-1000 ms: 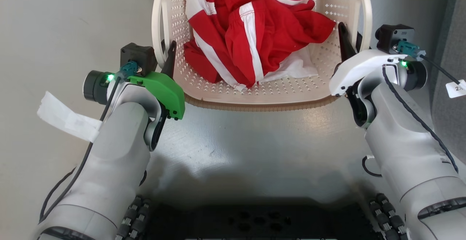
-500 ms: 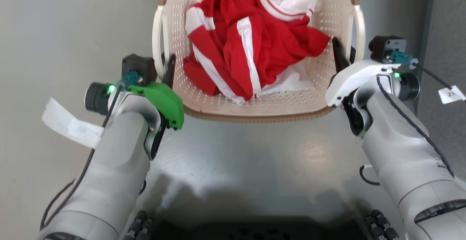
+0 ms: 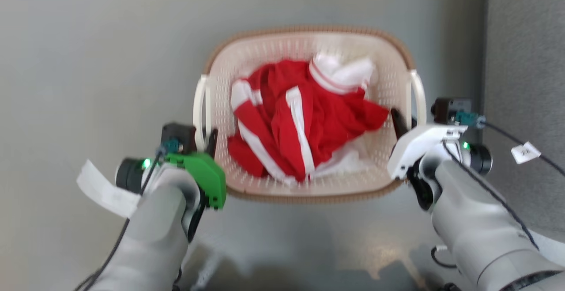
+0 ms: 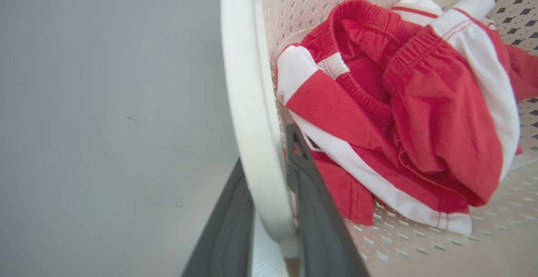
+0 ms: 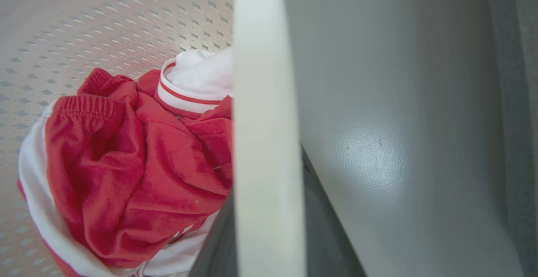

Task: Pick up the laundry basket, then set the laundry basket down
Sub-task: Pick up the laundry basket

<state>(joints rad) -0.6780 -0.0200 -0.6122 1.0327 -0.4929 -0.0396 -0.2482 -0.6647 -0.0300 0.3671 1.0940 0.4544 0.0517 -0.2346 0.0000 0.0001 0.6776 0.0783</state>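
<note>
Head view soft with blur. Far left: white paper tag (image 3: 103, 189) on the left forearm, its lettering unreadable. Left gripper (image 3: 206, 137) sits at the white left handle (image 3: 201, 105) of the laundry basket (image 3: 304, 43); one dark finger shows inside the handle, the other is hidden behind it. Left wrist view settles this: left gripper (image 4: 267, 155) has a finger on each side of the handle (image 4: 248, 100), both pressed against it, so it is clamped on the handle. The laundry basket lies at the middle of the head view, between the two arms, over the grey floor (image 3: 110, 61); whether its base touches the floor cannot be told. Contents: crumpled red and white garments (image 3: 304, 123), heaped in the near half; perforated wall bare at the far end. Garment type not resolved; elastic waistband and white side stripes visible in the left wrist view (image 4: 399, 100). Right handle (image 3: 418, 96) is partly covered by the right gripper (image 3: 406, 121), one finger visible inside the basket. Right wrist view: right gripper (image 5: 267, 184) straddles the handle (image 5: 265, 79), fingers closed onto it, both fingertips hidden behind the handle. Far right: small tag (image 3: 525, 152) on the cable, text illegible; grey panel (image 3: 525, 39) cut off by the frame edge.
</note>
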